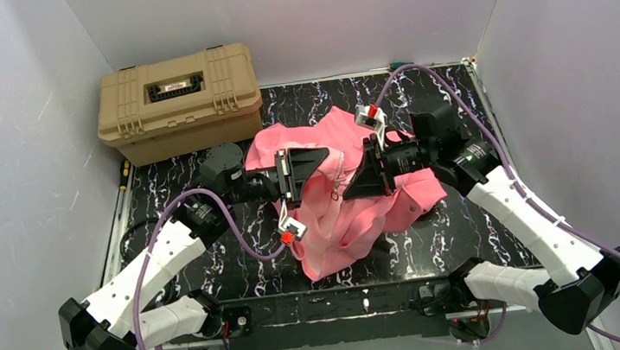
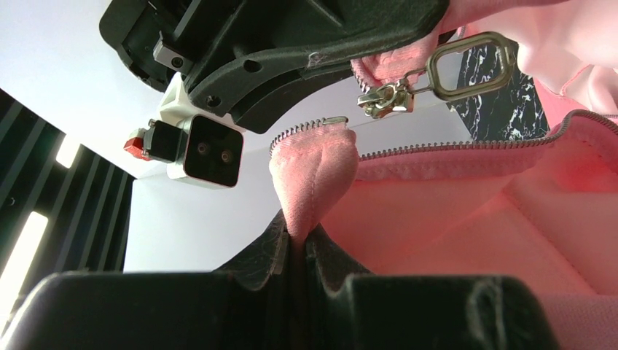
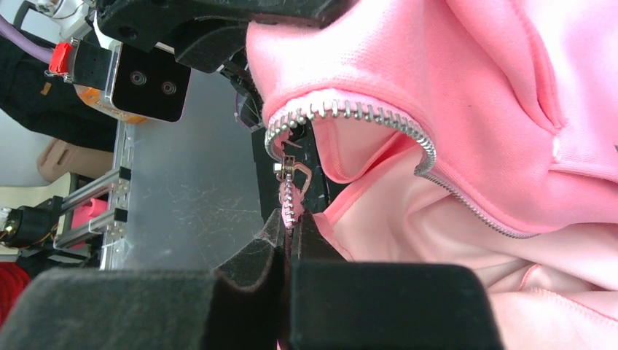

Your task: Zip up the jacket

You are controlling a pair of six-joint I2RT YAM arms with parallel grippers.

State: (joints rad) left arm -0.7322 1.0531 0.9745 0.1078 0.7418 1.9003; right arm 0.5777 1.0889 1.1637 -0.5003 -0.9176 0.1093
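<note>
Both the left gripper and right gripper are seen from above on the jacket, bunched mid-desk. At the left wrist, the left gripper is clamped on the jacket's zipper edge. At the right wrist, the right gripper is clamped on zipper teeth.

The left arm reaches up and in from its base at the bottom left. The right arm does the same from the bottom right. Their wrists turn toward each other in the middle, so the two grippers sit nose to nose, very near. The left gripper is pinched tight on the jacket. The right gripper is pinched tight on it too.
</note>
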